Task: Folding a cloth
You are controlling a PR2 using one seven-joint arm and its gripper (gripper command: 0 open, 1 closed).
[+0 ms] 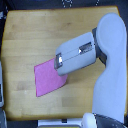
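A light wooden bench (35,35) fills the view. The thin, plain pink cloth (47,80) lies flat on it; the grey pincer (59,61) covers its corner, its grip impossible to tell.

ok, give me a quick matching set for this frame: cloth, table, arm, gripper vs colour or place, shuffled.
Column 1:
1. cloth
2. table
3. arm
4. gripper

Column 2:
A. light wood, beneath everything
B. white, along the exterior view's right
C. plain pink, lying flat on the wood
D. over the cloth's upper right corner

Pairs: 1-C, 2-A, 3-B, 4-D

The view is too blurred to tell whether the gripper is open or shut.
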